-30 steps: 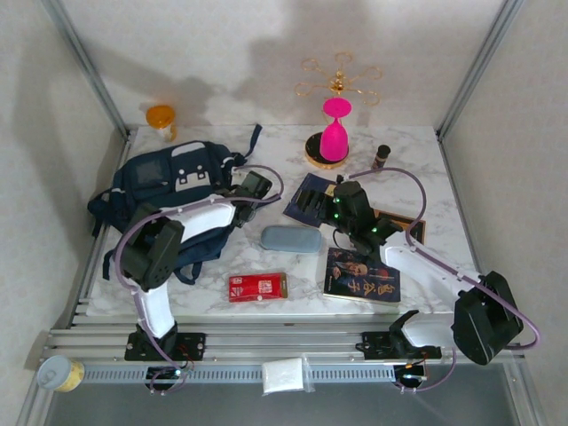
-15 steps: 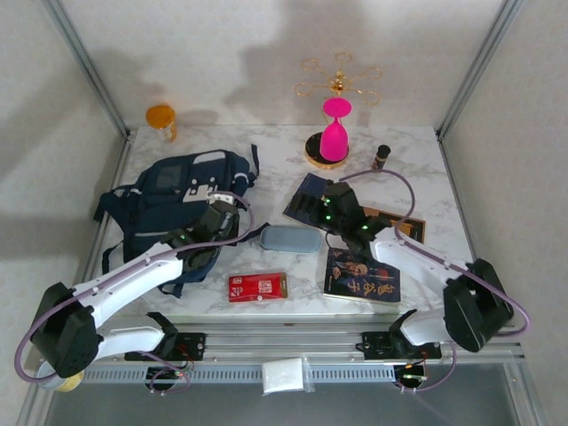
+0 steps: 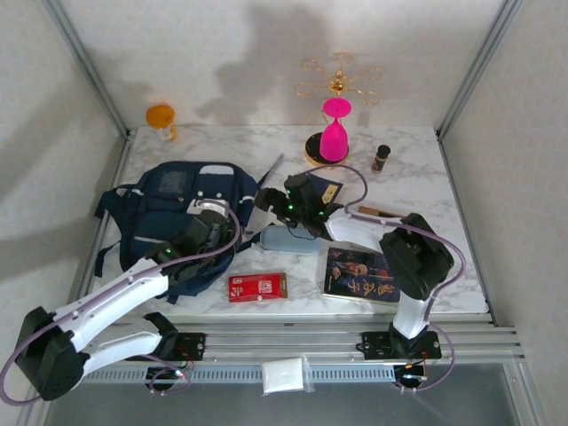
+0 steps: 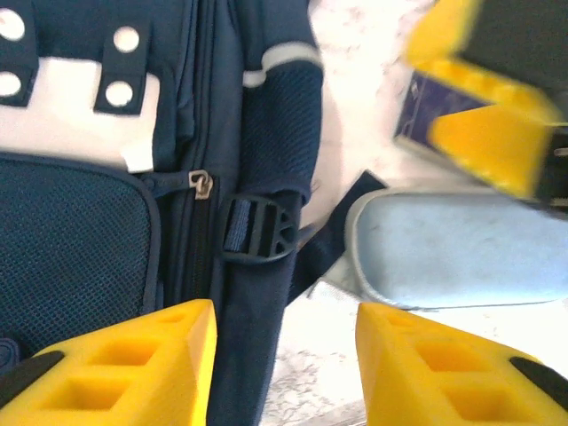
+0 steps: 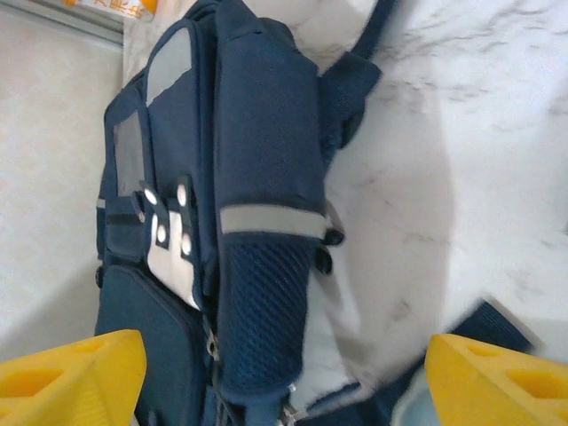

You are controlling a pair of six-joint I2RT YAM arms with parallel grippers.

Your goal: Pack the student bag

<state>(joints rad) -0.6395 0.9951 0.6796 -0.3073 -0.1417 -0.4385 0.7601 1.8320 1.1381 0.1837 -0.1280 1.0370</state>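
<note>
The student bag, a navy backpack with white patches, lies flat at the table's left. My left gripper hovers over its right edge near the front. In the left wrist view that gripper is open, with the bag's side seam and bare marble below the gap. My right gripper reaches in from the right, just off the bag's right side. It stands wide open above the bag's mesh side pocket, holding nothing.
A light-blue pencil case lies just right of the bag, under the right arm. A red box and a dark book lie near the front edge. A navy notebook, pink goblet, small bottle and orange jar stand farther back.
My left gripper pulled back from the bag's upper right corner to its near right edge and opened. My right gripper swung left from the notebook to the bag's side.
</note>
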